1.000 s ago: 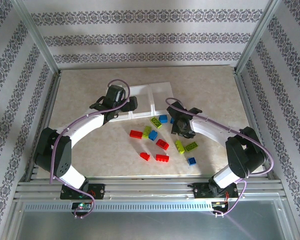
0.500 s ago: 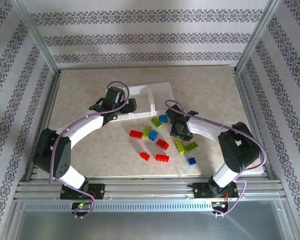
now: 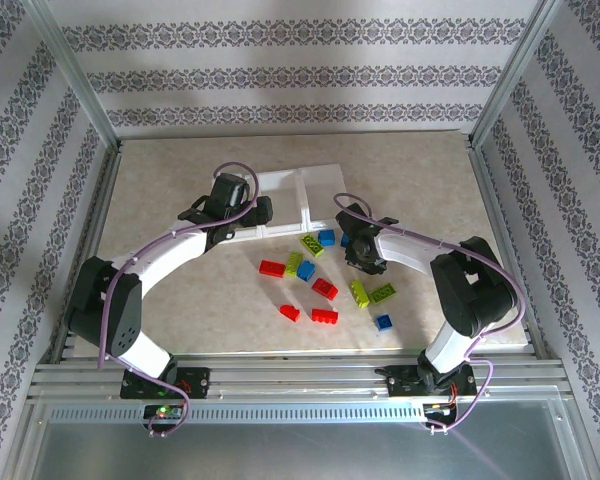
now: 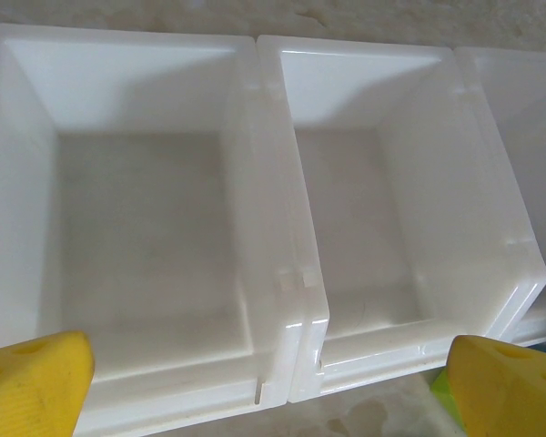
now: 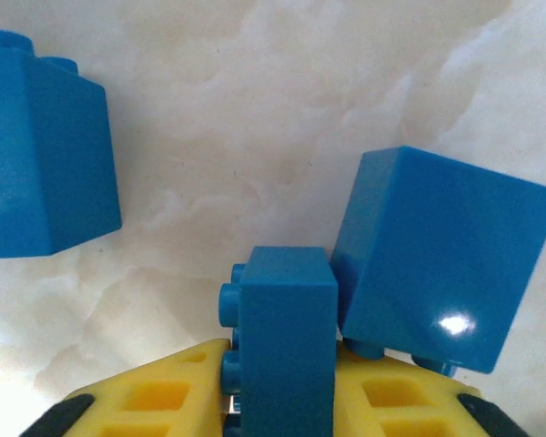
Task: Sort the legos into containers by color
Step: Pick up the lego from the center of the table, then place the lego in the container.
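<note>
Fingers of our right gripper pinch a blue lego, likely for binning; our left gripper hangs spread above the containers.

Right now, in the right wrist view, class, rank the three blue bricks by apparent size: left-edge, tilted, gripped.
1. Tilted brick.
2. Left-edge brick; the frame crops it, so it may equal the first.
3. Gripped brick; narrow here, but nearest the camera, so unsure.
</note>
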Action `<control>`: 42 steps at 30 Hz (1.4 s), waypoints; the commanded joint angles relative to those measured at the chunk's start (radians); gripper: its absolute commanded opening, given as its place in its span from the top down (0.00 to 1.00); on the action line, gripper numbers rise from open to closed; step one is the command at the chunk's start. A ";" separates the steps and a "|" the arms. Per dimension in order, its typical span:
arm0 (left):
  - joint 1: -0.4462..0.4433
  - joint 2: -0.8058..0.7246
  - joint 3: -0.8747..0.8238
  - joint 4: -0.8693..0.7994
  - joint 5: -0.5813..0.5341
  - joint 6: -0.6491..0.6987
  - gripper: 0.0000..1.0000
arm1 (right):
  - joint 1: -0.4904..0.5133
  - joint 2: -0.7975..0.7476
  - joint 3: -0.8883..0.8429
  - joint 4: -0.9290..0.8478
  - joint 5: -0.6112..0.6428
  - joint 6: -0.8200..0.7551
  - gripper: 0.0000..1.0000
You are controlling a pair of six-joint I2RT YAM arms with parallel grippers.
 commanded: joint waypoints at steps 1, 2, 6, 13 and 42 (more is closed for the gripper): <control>0.011 -0.043 -0.008 0.001 -0.032 0.015 0.00 | 0.003 -0.009 0.029 -0.017 -0.003 -0.005 0.78; 0.011 -0.045 -0.010 0.000 -0.033 0.017 0.00 | 0.007 -0.021 0.033 -0.026 -0.003 -0.007 0.80; 0.013 -0.062 -0.018 -0.009 -0.048 0.024 0.00 | 0.028 -0.099 0.057 -0.058 0.005 -0.028 0.86; 0.014 -0.128 -0.089 0.010 -0.105 0.025 0.01 | 0.050 -0.115 0.183 -0.014 -0.017 -0.147 0.85; 0.020 -0.294 -0.243 0.032 -0.103 0.028 0.00 | -0.042 0.443 0.759 -0.046 -0.049 -0.448 0.56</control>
